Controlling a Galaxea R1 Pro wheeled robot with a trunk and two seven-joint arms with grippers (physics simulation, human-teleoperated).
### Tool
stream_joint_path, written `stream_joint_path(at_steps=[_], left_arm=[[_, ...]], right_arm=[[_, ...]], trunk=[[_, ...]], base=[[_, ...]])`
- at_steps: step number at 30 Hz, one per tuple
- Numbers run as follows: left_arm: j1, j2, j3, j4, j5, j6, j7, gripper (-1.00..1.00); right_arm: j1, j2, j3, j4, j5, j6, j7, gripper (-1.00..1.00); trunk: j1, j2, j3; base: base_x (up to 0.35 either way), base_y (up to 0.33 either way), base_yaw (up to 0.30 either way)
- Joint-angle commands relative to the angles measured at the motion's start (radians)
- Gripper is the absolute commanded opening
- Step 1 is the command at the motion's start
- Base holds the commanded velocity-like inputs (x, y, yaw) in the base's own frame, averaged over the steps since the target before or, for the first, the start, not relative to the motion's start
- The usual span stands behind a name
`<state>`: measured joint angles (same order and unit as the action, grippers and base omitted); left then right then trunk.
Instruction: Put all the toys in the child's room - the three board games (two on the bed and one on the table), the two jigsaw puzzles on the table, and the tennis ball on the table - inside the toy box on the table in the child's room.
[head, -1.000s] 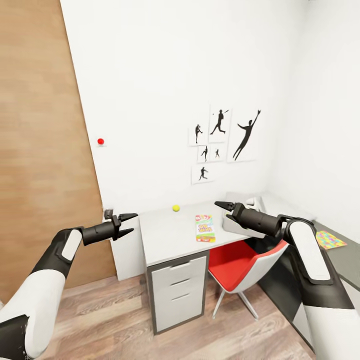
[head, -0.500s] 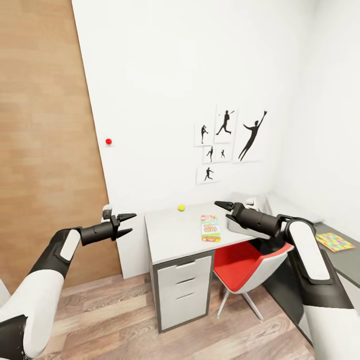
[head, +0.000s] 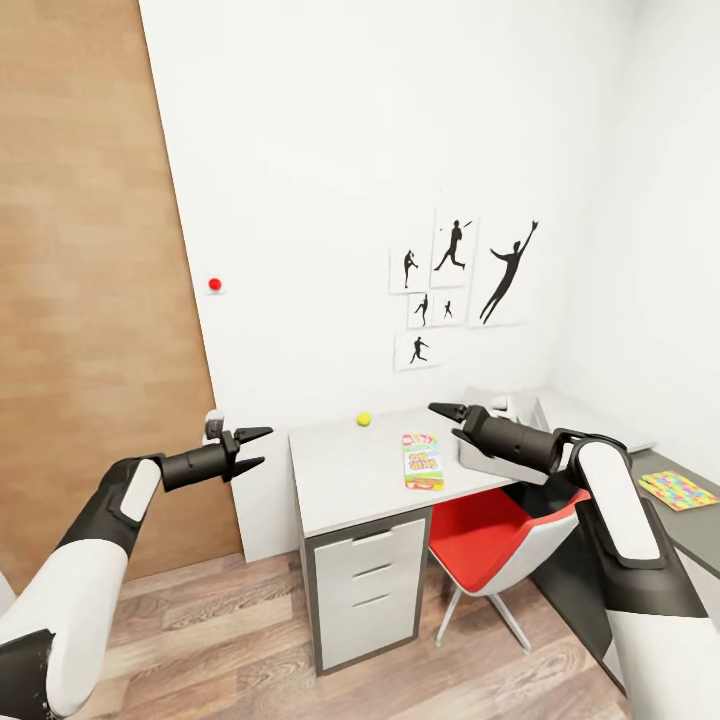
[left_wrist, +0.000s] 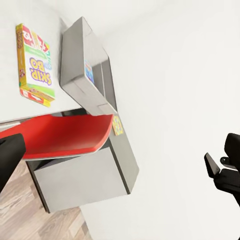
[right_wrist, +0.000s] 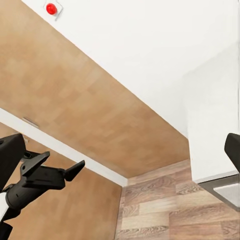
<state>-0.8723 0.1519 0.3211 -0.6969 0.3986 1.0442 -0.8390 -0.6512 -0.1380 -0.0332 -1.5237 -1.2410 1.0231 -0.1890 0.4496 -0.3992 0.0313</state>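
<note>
Multicoloured SKIP-BO box (head: 423, 461) lies flat — long axis across table (head: 345, 475).

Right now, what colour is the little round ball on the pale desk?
The small round ball is yellow-green, plain all over; the head view shows it best.

table (head: 350, 480): matt plain top | floor (head: 250, 640): wood planks | chair (head: 480, 540): glossy red seat | door (head: 90, 300): matt wood
</note>
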Motion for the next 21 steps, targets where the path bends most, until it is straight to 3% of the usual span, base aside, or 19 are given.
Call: stream_joint_path(at_steps=[1,6,9,15,21], left_arm=[[-0.001,0.001,0.003,0.000,-0.006,0.003,-0.006,1.00],[-0.001,0.027,0.003,0.000,-0.008,0.003,-0.005,1.00],[-0.001,0.059,0.002,0.001,-0.009,0.003,-0.001,1.00],[0.004,0.148,0.001,0.006,-0.025,0.001,0.012,1.00],[0.046,0.214,0.002,0.007,-0.053,-0.017,0.009,1.00]], right_arm=[[-0.001,0.000,-0.001,-0.001,-0.011,0.003,-0.022,1.00],[-0.009,0.001,0.000,-0.004,-0.013,0.007,-0.126,1.00],[-0.033,0.001,0.024,-0.005,-0.014,0.008,-0.191,1.00],[-0.078,0.000,0.093,-0.006,-0.014,0.008,-0.305,1.00],[-0.089,0.001,0.114,-0.006,-0.021,0.008,-0.377,1.00]], trunk=[[0.000,-0.001,0.000],[0.000,-0.001,0.000],[0.000,-0.001,0.000],[0.000,-0.001,0.000],[0.000,-0.001,0.000]], base=[[0.002,0.000,0.000],[0.000,0.000,0.000],[0.000,0.000,0.000],[0.000,0.000,0.000],[0.000,0.000,0.000]])
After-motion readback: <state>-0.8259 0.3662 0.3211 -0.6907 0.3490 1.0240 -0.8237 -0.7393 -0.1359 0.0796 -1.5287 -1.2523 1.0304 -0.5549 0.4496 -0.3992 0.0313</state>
